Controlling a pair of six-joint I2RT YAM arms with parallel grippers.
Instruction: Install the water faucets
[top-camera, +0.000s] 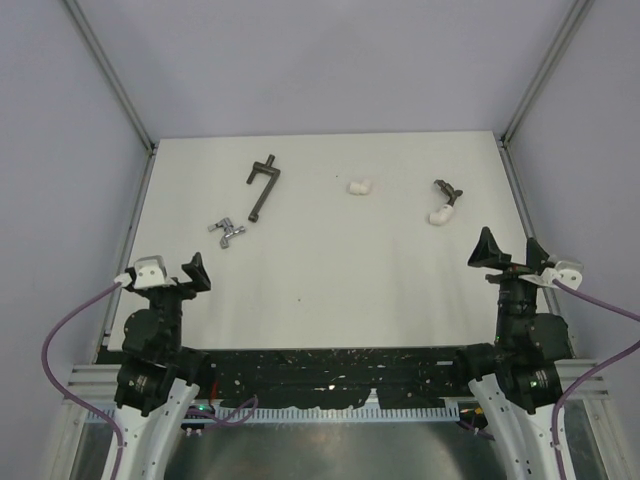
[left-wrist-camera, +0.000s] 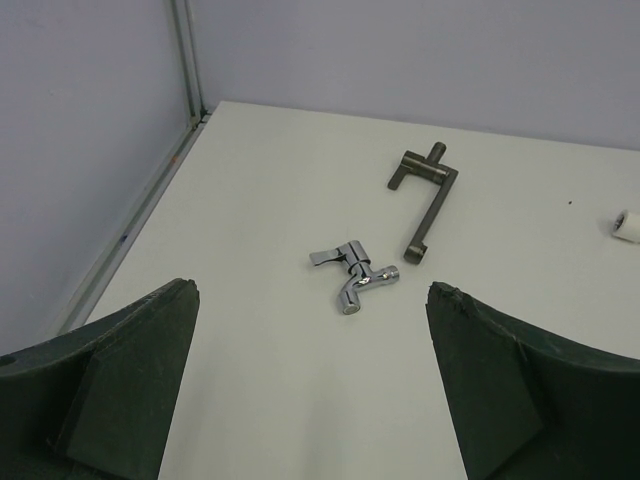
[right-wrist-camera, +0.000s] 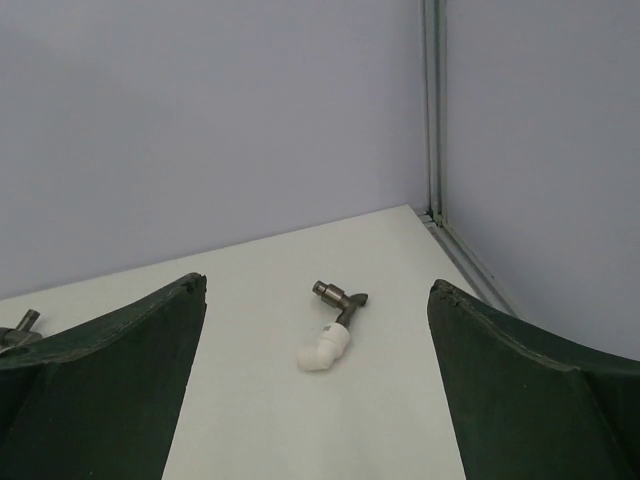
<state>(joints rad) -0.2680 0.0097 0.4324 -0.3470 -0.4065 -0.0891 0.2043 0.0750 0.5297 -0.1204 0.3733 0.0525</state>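
While left gripper (top-camera: 174, 268) and right gripper (top-camera: 510, 250) stand spread wide, silver faucet (top-camera: 228, 232) ahead of left, dark faucet (top-camera: 447, 190) touching elbow (top-camera: 440, 214) ahead of right, both well apart

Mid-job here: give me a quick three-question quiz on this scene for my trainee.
1. True or false: the silver faucet lies on the table ahead of the left claw.
2. What is joined to the dark faucet? A) a white elbow fitting B) a hose C) nothing
3. Fill in: the right claw is empty and ____.
Key: 1 true; 2 A; 3 open.
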